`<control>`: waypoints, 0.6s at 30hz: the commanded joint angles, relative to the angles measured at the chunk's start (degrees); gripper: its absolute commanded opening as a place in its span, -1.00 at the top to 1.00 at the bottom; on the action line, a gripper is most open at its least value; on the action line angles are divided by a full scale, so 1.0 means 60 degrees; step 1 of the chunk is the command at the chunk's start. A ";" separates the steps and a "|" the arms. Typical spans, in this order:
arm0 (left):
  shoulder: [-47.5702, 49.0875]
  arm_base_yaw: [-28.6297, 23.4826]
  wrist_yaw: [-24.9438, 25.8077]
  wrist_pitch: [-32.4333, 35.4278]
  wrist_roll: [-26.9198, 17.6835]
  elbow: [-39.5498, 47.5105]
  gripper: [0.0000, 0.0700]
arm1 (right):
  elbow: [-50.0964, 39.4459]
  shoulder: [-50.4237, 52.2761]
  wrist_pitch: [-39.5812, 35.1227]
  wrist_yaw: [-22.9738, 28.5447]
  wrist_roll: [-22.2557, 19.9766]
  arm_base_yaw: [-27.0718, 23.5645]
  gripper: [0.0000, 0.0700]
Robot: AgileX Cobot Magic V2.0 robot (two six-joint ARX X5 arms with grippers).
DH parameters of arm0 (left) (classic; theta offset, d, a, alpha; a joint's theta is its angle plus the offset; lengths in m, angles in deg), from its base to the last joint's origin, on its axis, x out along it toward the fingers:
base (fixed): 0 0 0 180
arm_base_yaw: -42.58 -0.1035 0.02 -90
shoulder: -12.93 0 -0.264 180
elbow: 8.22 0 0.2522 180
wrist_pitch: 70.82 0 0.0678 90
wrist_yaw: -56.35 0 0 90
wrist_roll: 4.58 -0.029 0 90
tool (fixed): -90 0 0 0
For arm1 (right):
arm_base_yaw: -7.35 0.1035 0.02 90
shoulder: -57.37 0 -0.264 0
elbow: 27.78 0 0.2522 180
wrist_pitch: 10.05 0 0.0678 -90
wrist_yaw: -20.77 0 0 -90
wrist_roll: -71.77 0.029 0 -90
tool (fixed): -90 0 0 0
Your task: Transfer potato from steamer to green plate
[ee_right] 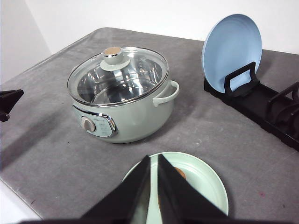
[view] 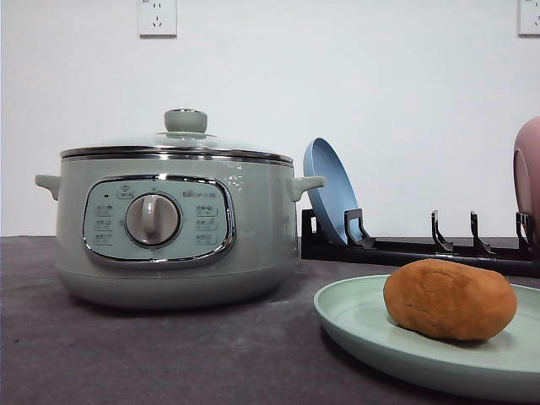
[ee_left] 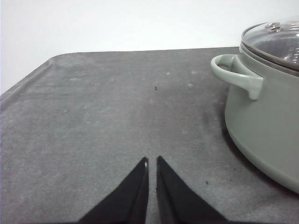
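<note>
Potato: one orange-brown, matte oval potato (view: 450,299) lies on the wide, shallow, pale mint-green plate (view: 354,316), near the plate's middle, on the grey cloth-covered table (view: 169,354).
Hidden potato: from the right wrist camera only a sliver of it (ee_right: 179,173) shows past the fingers; the rest is covered.
Plate edge: the plate runs off the front view at right and bottom.
Steamer: one large round sage-green electric pot (view: 173,221) with a dial, chrome-rimmed panel and two side handles, to the left of the plate and apart from it.
Lid: the knobbed glass lid (ee_right: 117,70) sits on the pot; through it the steel bowl looks bare, though glare makes this hard to confirm.
Left gripper (ee_left: 152,161): low over bare cloth beside the pot's handle, black fingers pressed nearly together with a thin slit between, pinching nothing.
Right gripper (ee_right: 154,158): above the plate, angled downward, fingers likewise almost together and holding nothing.
Rack: one black dish rack (view: 422,249) behind the plate.
Blue plate: one round blue plate (ee_right: 232,53) stands upright in the rack.
Pink dish: cut off at the right edge (view: 528,181).
Wall sockets: two; one (view: 157,16), the other clipped at the corner.
</note>
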 commanded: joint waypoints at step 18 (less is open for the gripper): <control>0.0011 0.0004 -0.0011 -0.0066 -0.0153 0.0197 0.93 | -0.0843 0.0384 -0.1640 -0.0251 -0.0073 -0.3597 0.96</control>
